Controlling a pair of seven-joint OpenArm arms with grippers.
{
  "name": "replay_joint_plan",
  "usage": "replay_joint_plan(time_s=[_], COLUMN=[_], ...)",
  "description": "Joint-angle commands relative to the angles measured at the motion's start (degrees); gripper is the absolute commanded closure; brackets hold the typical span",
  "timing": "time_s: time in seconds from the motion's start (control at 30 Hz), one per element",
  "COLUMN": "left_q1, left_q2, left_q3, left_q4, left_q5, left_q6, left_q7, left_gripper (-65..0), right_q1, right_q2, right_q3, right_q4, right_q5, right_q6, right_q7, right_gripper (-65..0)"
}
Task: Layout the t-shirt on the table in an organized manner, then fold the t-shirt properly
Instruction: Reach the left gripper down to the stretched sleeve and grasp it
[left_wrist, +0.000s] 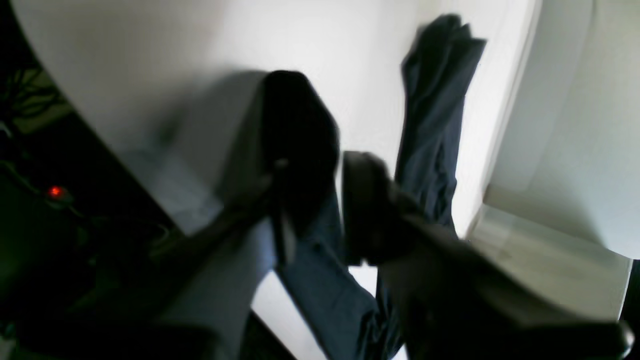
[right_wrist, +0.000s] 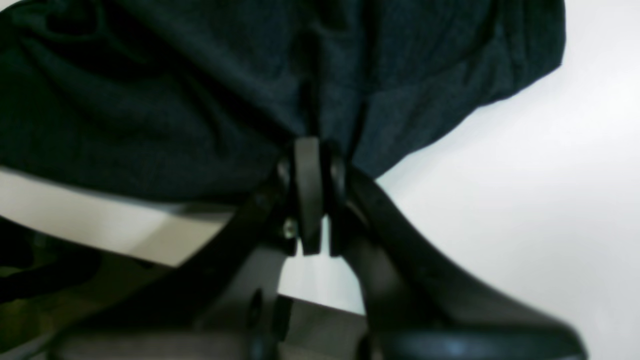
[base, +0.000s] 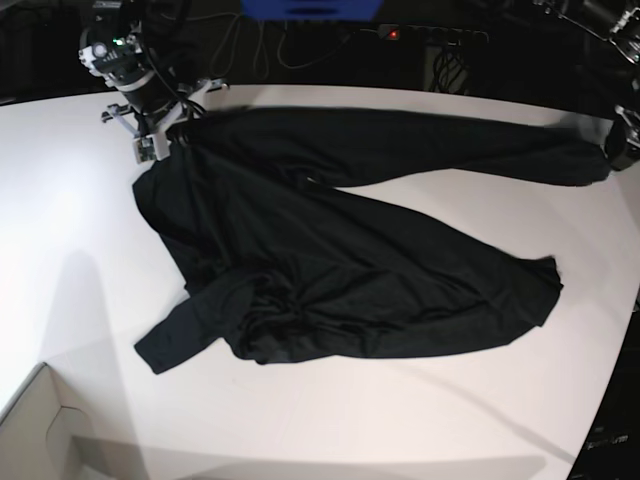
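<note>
The black t-shirt (base: 350, 250) lies spread and wrinkled across the white table (base: 80, 230), one long part stretched along the far side toward the right edge. My right gripper (base: 165, 140) at the far left is shut on a fold of the t-shirt (right_wrist: 200, 75), and the right wrist view shows its tips (right_wrist: 315, 150) pinching the fabric above the table (right_wrist: 525, 200). My left gripper (base: 622, 140) sits at the far right end of the cloth. The blurred left wrist view shows the left gripper (left_wrist: 340, 165) with a narrow gap between its fingers, and the t-shirt (left_wrist: 435, 100) trails away over the table (left_wrist: 150, 60).
A pale cardboard box corner (base: 40, 430) pokes in at the front left. Cables and a power strip with a red light (base: 393, 33) lie beyond the table's far edge. The table's curved edge (base: 610, 380) runs down the right side.
</note>
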Motion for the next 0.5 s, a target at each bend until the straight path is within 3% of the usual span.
replay_joint_plan(time_s=[0.0,0.1,0.27,0.47], left_q1=[-0.41,-0.06,1.26,1.26], left_q2=[-1.17,-1.61,-1.88,-1.61], left_q3=[-0.34,-0.42,-0.34,0.10], left_q4=[1.08,1.08,1.16,1.16], left_q5=[-3.11,-7.94,-11.81,-11.90], left_q6=[0.23,0.58,0.32,0.32], left_q7=[0.30,0.30,0.30,0.30], left_gripper=[-12.4,-0.3,0.0,-0.5], right_q1=[-0.13,-0.13,-0.13,-0.13], right_q2=[0.12,0.12,0.12,0.04], right_q3=[0.10,0.10,0.10,0.10], right_q4=[0.73,0.73,0.73,0.73], right_q5=[0.75,0.75,0.75,0.75], right_q6=[0.21,0.21,0.21,0.21], right_q7=[1.22,1.22,1.22,1.22], right_gripper=[0.0,0.0,0.0,0.0])
